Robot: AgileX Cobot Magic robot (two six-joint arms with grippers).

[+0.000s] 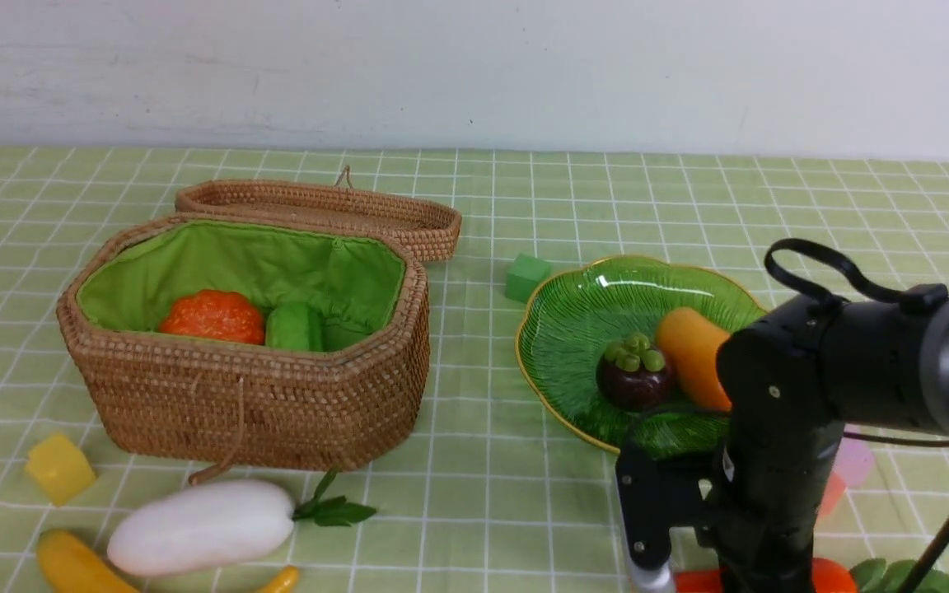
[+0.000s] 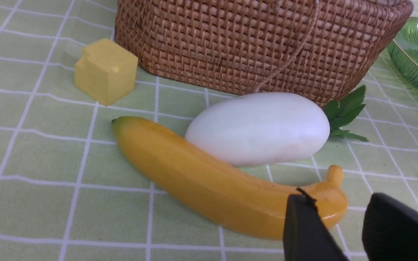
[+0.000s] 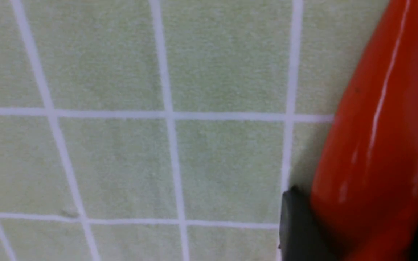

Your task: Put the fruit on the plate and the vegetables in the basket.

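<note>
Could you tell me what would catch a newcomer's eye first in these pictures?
The big woven basket at left stands open with an orange pumpkin inside. At right, the green plate holds a mangosteen and a mango. Nearest, the right gripper grips a glossy red carrot.

No legible text, labels, brand marks, numbers or signs in any view. Basket [image 1: 260,403]: plain weave, nothing printed. Plate [image 1: 573,321]: ribbed glass only. Tablecloth [image 1: 483,494]: white grid lines, no characters.
</note>
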